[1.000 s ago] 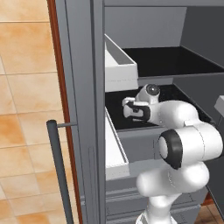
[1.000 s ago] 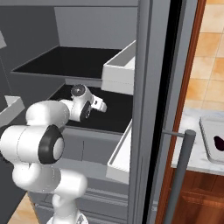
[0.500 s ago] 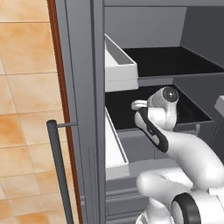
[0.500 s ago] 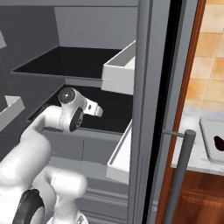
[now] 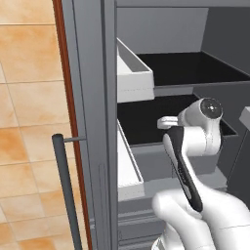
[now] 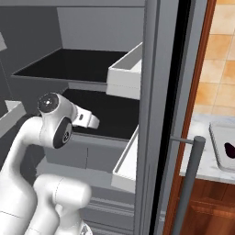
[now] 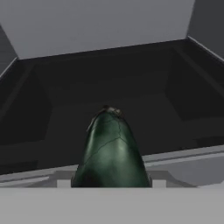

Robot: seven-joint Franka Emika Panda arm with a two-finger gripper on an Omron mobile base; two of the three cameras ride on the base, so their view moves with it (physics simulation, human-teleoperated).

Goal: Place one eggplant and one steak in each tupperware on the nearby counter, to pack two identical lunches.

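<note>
A kitchen: open fridge point(image 5: 97, 97), orange wall tiles point(image 5: 29, 97), marbled counter point(image 6: 202, 160)

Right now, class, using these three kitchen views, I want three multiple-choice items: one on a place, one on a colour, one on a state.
1. Where does the tupperware stand?
A. on the marbled counter
B. on a fridge shelf
C. on the floor

2. What colour is the eggplant seen in the hand view?
A. bright red
B. dark green
C. pale yellow

3. What is the gripper doing?
A. holding the eggplant
B. holding a steak
C. gripping the door handle

Answers: 1 A, the right base view shows the tray on the stone slab. 2 B, its skin is dark green. 3 A, the eggplant rises straight from the gripper.
</note>
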